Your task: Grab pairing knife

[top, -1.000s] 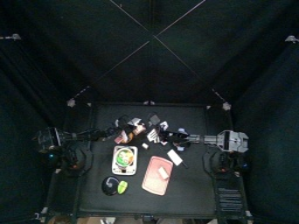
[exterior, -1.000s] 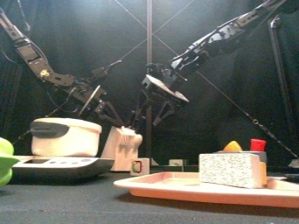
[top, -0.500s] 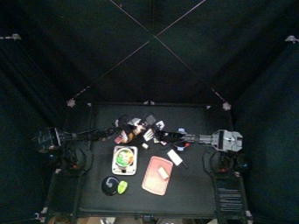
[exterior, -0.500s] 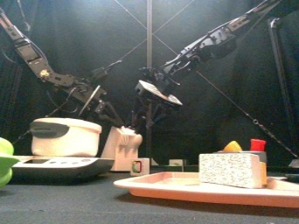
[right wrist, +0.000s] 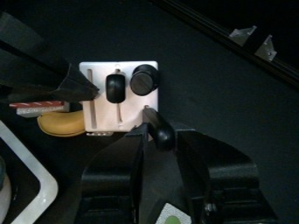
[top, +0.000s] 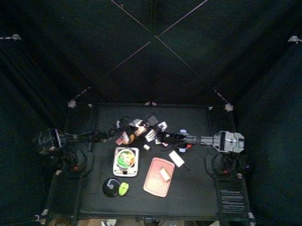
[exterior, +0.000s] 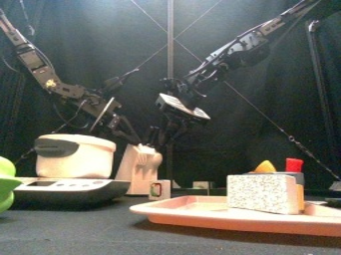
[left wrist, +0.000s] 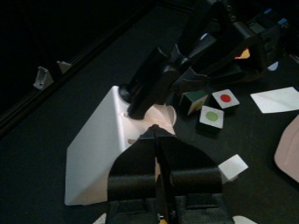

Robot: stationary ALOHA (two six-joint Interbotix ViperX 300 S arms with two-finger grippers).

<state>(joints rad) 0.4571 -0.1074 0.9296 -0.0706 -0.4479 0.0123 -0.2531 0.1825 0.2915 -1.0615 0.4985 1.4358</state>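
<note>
A white knife block (right wrist: 103, 118) stands at the table's back middle (top: 139, 131), with black knife handles (right wrist: 114, 87) sticking out of its top. I cannot tell which handle belongs to the pairing knife. My left gripper (left wrist: 158, 140) is shut on the block's near edge (left wrist: 103, 153) and grips it from the left (top: 123, 133). My right gripper (exterior: 180, 105) hovers above the block (exterior: 142, 164) with its jaws partly closed, most likely stopped by something between them. One of its fingers (right wrist: 158, 131) shows just beside the block's edge. It reaches in from the right (top: 162, 136).
A white cooker (exterior: 74, 154) on a grey base stands front left beside a green fruit (top: 115, 187). A pink tray (top: 160, 177) holds a pale block (exterior: 266, 192), with small red and yellow items behind it. Small blocks with white faces lie on the table near the knife block.
My right gripper has moved left over the knife block and its jaws have narrowed. The left arm has stayed still.
</note>
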